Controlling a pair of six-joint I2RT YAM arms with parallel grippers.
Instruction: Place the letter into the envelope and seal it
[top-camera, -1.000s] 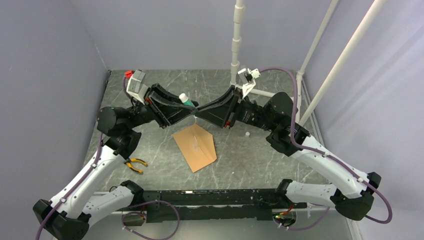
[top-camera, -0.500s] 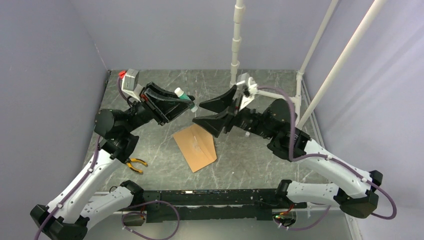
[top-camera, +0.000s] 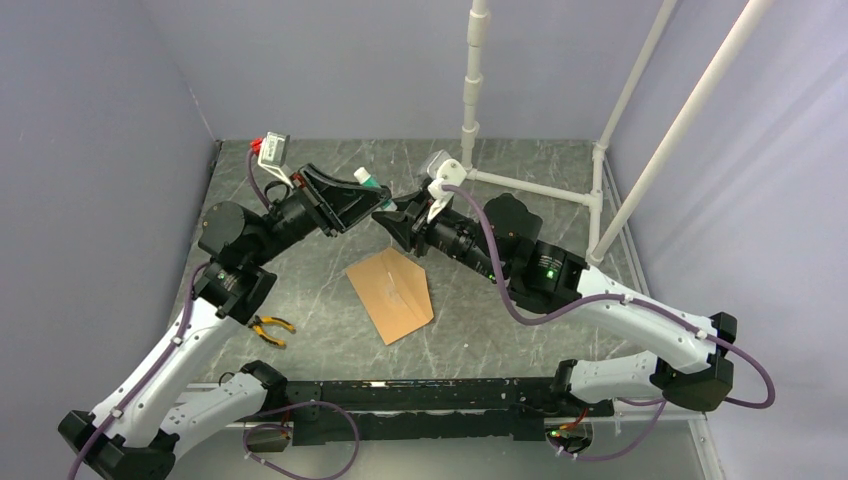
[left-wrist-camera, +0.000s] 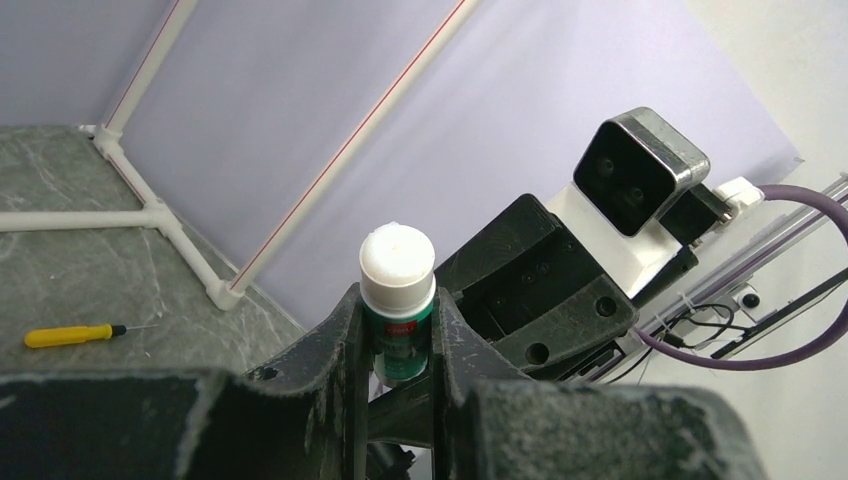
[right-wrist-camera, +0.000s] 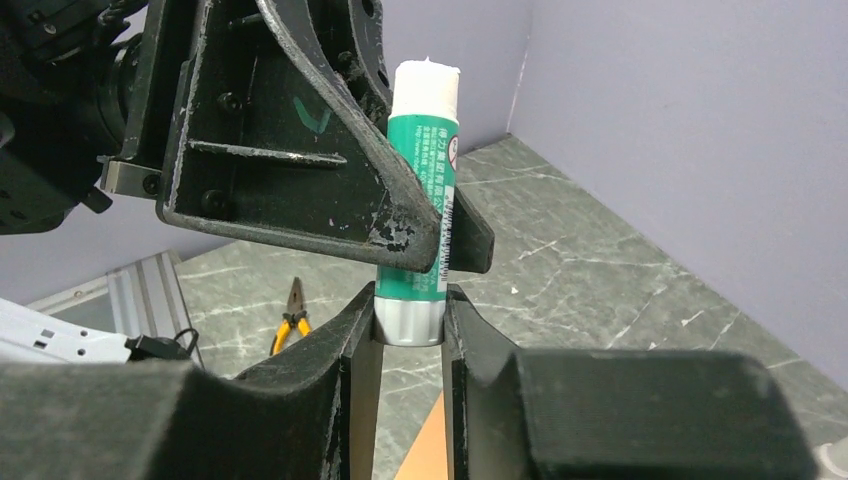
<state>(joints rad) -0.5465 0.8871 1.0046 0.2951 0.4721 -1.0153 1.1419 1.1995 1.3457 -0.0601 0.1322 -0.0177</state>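
Half a second back my right jaws stood wide apart just off the stick; now they are clamped on the silver lower end of the glue stick (right-wrist-camera: 422, 170), and the right arm has swung in toward the left one. My left jaws are clamped across the green middle of the same stick, so both sets of jaws hold it at once, with the white end sticking out beyond the left pair.

The stick is a light, rigid, smooth plastic cylinder. I judge it could twist or slide in a loose grip, so body in one pair and base in the other suits it.

Below the jaws and a little toward me, well clear of them, the envelope (top-camera: 392, 298) lies flat on the tabletop (top-camera: 470, 320), pointed flap open. I cannot make out the letter as a separate paler sheet, so whether it is already inside I cannot tell. The envelope looks thin, light and floppy, and likely to skate on the smooth top. I would pin its body flat and take the flap by its edge.

Count: one glue stick, one envelope, one pair of yellow-handled pliers (top-camera: 271, 327) to the left, one yellow screwdriver (left-wrist-camera: 72, 336).
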